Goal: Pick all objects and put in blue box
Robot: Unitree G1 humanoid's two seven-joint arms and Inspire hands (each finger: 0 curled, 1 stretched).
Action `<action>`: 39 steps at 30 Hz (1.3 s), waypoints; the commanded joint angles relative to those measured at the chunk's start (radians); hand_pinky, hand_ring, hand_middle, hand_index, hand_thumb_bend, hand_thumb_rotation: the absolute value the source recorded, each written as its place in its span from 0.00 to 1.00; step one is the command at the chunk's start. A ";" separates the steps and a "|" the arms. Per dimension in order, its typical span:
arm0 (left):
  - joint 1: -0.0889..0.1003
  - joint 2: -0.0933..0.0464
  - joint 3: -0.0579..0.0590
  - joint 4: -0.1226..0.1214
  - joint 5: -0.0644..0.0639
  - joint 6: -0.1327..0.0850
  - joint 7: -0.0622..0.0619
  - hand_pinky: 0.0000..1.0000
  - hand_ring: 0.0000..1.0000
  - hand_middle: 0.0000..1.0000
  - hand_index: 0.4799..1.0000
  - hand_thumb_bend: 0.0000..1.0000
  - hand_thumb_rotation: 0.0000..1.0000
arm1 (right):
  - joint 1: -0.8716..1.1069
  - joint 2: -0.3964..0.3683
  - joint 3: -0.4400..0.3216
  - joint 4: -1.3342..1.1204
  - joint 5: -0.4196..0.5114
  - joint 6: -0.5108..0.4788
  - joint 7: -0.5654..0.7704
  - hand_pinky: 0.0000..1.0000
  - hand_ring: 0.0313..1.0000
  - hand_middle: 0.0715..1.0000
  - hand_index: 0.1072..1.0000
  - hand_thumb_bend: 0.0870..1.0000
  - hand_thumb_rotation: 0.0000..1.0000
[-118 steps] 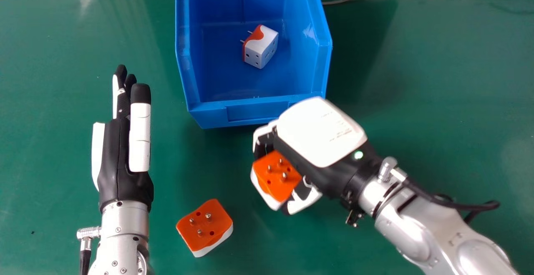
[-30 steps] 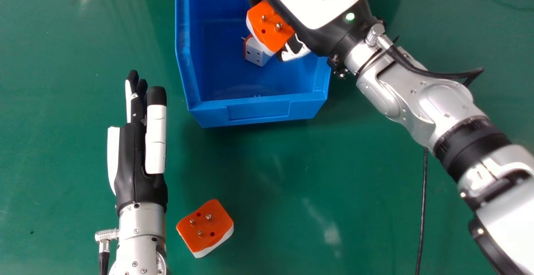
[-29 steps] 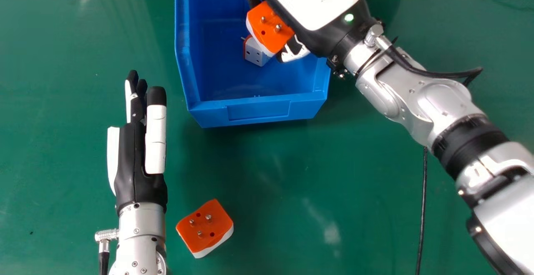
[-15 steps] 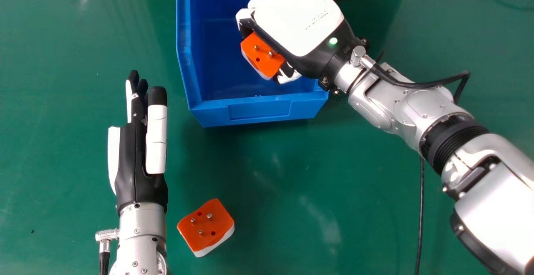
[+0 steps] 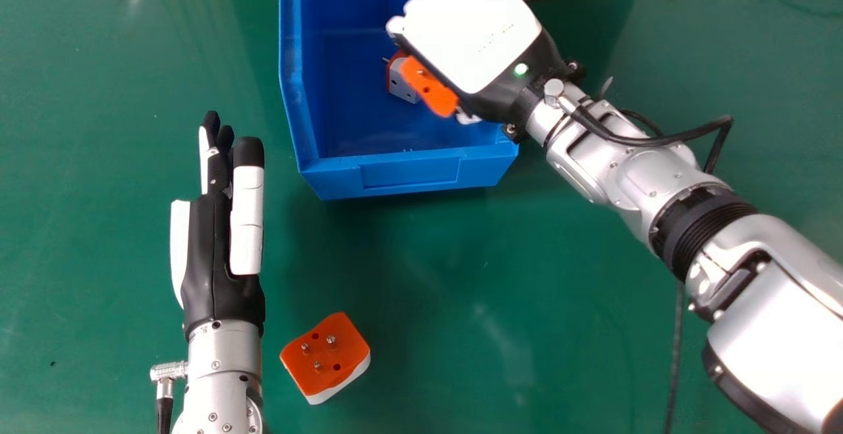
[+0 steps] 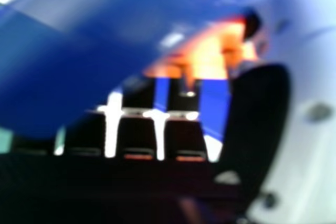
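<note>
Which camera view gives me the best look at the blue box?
The head view: it shows the front wall, left side and part of the floor of the blue box, though the right hand covers some. The right hand view shows blue close up, probably its wall.

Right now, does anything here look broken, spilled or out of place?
Nothing looks broken or spilled. One orange-and-white plug sits prongs up on the green table, outside the blue box, which looks like a job unfinished rather than a fault. Another, by the right hand, is partly hidden.
</note>
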 commanded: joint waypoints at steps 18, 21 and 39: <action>-0.004 0.003 -0.002 -0.009 -0.006 -0.013 -0.007 1.00 1.00 1.00 1.00 0.87 1.00 | 0.019 -0.043 -0.011 -0.220 -0.003 0.163 0.094 0.89 0.92 0.93 0.92 0.92 0.33; -0.003 0.004 -0.005 -0.013 0.003 -0.008 -0.002 1.00 1.00 1.00 1.00 0.88 1.00 | 0.037 -0.059 -0.025 -0.285 0.004 0.169 0.112 0.93 0.95 0.96 0.95 0.95 0.35; -0.003 -0.003 -0.010 -0.024 0.005 -0.008 -0.002 1.00 1.00 1.00 1.00 0.88 1.00 | 0.590 -0.172 -0.343 -1.354 0.080 0.312 0.465 0.99 1.00 1.00 1.00 1.00 0.37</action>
